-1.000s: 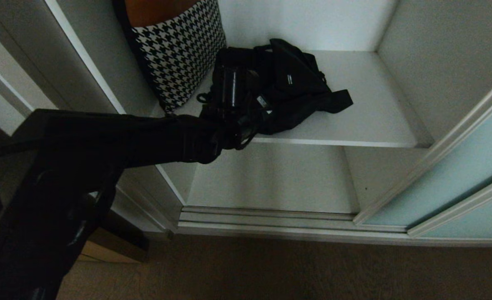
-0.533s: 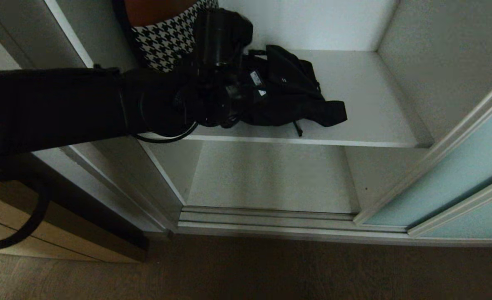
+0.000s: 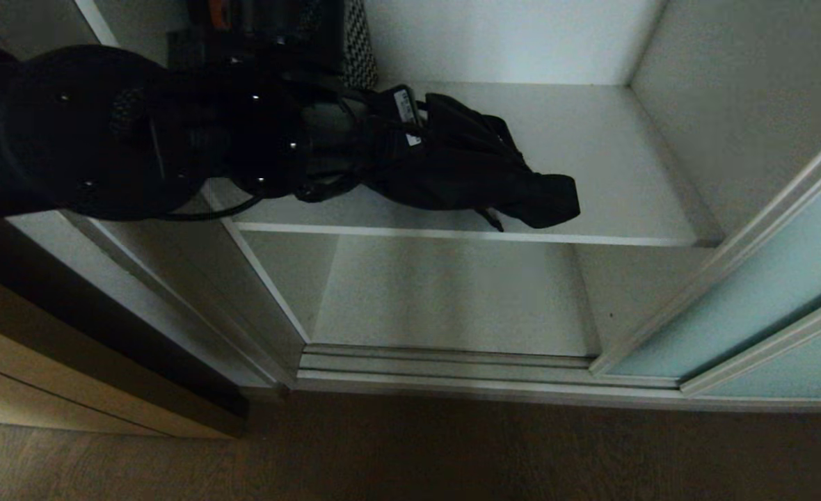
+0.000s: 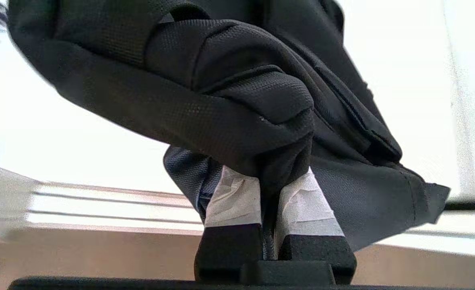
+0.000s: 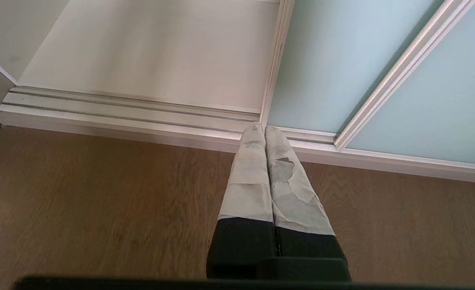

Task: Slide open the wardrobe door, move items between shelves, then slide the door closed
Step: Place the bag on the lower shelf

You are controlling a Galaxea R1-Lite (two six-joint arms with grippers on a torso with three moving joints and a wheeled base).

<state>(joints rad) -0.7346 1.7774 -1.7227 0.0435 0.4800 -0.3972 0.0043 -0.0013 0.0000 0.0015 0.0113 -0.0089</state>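
Note:
My left gripper (image 4: pixel 270 177) is shut on a fold of the soft black bag (image 4: pixel 221 100), with fabric pinched between its white-taped fingers (image 4: pixel 233 197). In the head view the black left arm fills the upper left, and the bag (image 3: pixel 473 174) hangs from it over the upper shelf (image 3: pixel 626 174), its loose end drooping toward the shelf's front edge. Only a strip of the houndstooth piece (image 3: pixel 358 49) shows behind the arm. The sliding wardrobe door (image 3: pixel 765 292) stands slid to the right. My right gripper (image 5: pixel 263 129) is shut and empty, parked low over the wooden floor by the door track.
Below the shelf lies the wardrobe's lower board (image 3: pixel 452 292), and the silver door track (image 3: pixel 452 362) runs along its front. A tan wooden panel (image 3: pixel 69 390) stands at the lower left. Wooden floor (image 3: pixel 452 452) lies in front. The wardrobe's right side wall (image 3: pixel 730 104) bounds the shelf.
My left arm has risen and swung up and left, drawing the black bag up from the shelf. The arm now covers most of the houndstooth piece. The right arm has kept still.

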